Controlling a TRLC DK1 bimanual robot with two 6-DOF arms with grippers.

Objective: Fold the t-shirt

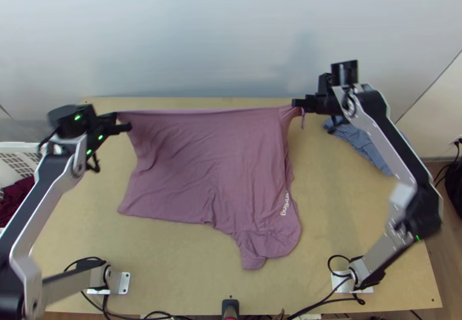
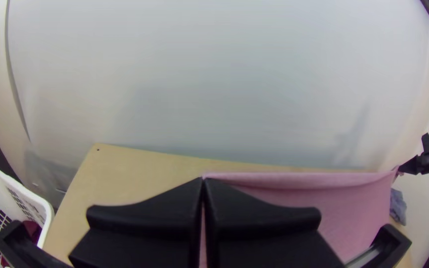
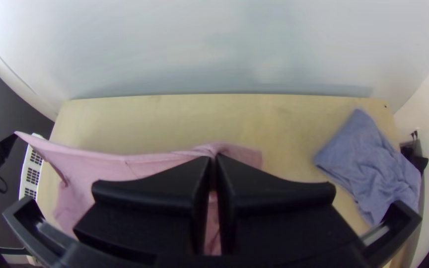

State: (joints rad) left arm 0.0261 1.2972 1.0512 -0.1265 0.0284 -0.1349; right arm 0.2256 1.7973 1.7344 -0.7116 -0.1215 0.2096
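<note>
The mauve t-shirt (image 1: pixel 202 164) hangs by its far edge between the two grippers, each closed on one end of that edge, while its nearer part lies on the worktop (image 1: pixel 358 216). The likely reason for the wide hold is tension: the top edge runs almost straight from grip to grip, so the upper cloth falls flat enough to be laid down without large wrinkles. The near side is less tidy, with a rounded, rumpled lobe and a small sleeve-like end toward the right, and probably needs straightening before a clean fold. The left gripper (image 2: pixel 203 181) has its fingers pressed together on one corner; the right gripper (image 3: pixel 213 158) is likewise clamped on cloth, with a little fabric spilling past its tips. The left arm (image 1: pixel 49 190) extends up the worktop's left side, its wrist turned inward so the fingers point toward the middle. The right arm (image 1: pixel 398 141) bends at an elbow out by the right edge, and its forearm slants back inward, fingers aimed at the other gripper. Both grips seem raised above the surface. A blue-grey cloth (image 3: pixel 368 168) lies bunched at the far right of the worktop, apart from the shirt, and a white laundry basket (image 2: pixel 22 189) stands beyond the left edge with dark red fabric (image 2: pixel 32 230) inside.
</note>
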